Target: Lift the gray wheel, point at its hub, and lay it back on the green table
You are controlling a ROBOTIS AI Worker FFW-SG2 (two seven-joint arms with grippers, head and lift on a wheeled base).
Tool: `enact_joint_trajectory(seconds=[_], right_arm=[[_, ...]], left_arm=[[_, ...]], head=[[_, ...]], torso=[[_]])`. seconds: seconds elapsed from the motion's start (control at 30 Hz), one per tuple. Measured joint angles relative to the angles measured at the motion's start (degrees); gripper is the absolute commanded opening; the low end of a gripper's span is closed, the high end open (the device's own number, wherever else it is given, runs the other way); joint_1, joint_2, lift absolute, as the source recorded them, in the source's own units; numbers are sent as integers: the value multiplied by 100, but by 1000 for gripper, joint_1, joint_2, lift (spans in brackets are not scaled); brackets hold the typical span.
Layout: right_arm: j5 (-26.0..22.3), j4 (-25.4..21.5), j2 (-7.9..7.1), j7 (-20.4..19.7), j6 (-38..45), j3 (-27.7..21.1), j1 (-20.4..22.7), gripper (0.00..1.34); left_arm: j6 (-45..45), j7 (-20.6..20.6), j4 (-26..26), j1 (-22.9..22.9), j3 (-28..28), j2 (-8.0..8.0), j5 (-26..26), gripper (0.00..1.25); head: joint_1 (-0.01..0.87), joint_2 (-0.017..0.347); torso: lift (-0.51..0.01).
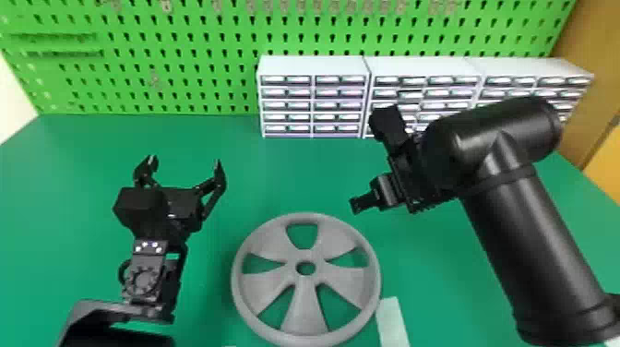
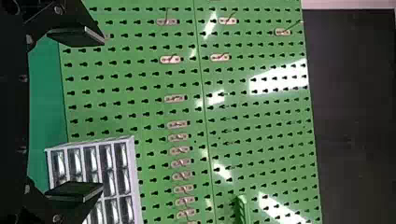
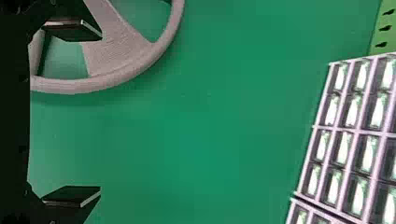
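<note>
Using the green table point(image 1: 286, 175) to carry the gray wheel point(image 1: 302, 304) toward the front edge, laying it flat, likely for sitting steady, with the hub point(image 1: 305, 257) facing up for easy pointing. Holding the left gripper point(image 1: 185, 161) wide and empty toward the left edge, and the right gripper point(image 3: 101, 112), also wide and empty, toward the right edge, maybe leaving room for lifting.

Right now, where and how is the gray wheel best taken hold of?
Take the gray wheel by its rim on the robot's right, next to an opening, probably from above with the right gripper: it lies flat, and the opening should admit one finger, the other going outside.
</note>
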Motion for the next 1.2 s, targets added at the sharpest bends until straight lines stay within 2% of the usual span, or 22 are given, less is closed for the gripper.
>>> enact_joint_trajectory(seconds=[0.57, 1.2], right_arm=[[-139, 893, 34, 0, 0, 236, -87, 1203], [-219, 1524, 33, 0, -462, 415, 23, 1201]], left_arm=[[153, 0, 30, -1, -229, 38, 80, 1065], [156, 0, 80, -9, -346, 38, 142, 1065]], head=[[692, 48], [692, 48]], torso=[[-93], [-93]])
